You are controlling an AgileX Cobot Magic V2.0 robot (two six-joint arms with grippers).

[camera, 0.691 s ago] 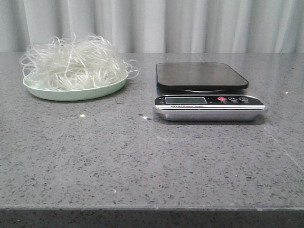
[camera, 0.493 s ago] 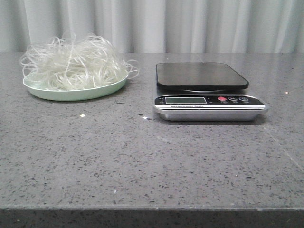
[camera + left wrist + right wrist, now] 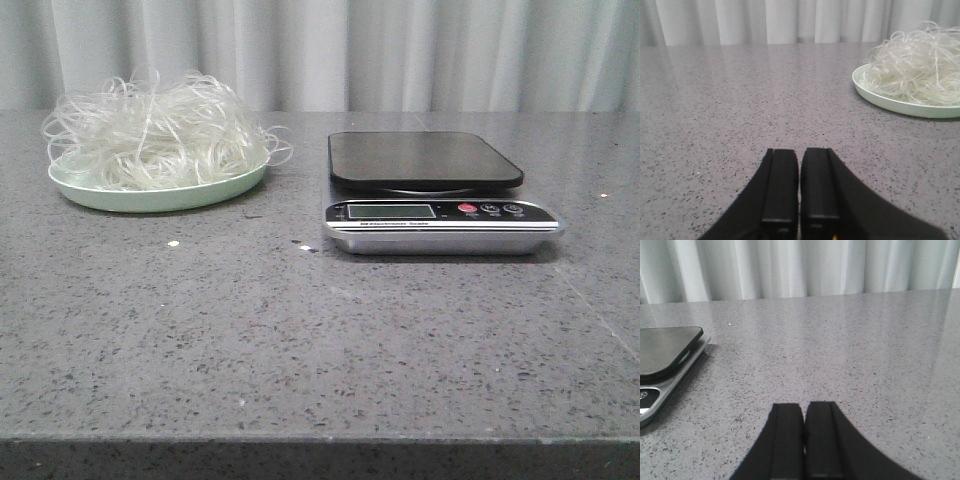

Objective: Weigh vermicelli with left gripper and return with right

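At ten o'clock on the table point(image 3: 300, 340): vermicelli point(image 3: 155, 130) heaped in green plate point(image 3: 160, 195) (scale point(image 3: 430, 190) at one o'clock); left gripper point(image 3: 799, 195) and right gripper point(image 3: 805, 440) pressed together, empty.

Lab-like test setup: grey speckled table point(image 3: 300, 350), plain curtain point(image 3: 400, 50), digital scale point(image 3: 440, 210)

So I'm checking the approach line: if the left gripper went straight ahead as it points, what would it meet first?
Probably nothing: ahead of the left gripper lies bare table. The vermicelli sits off to one side.
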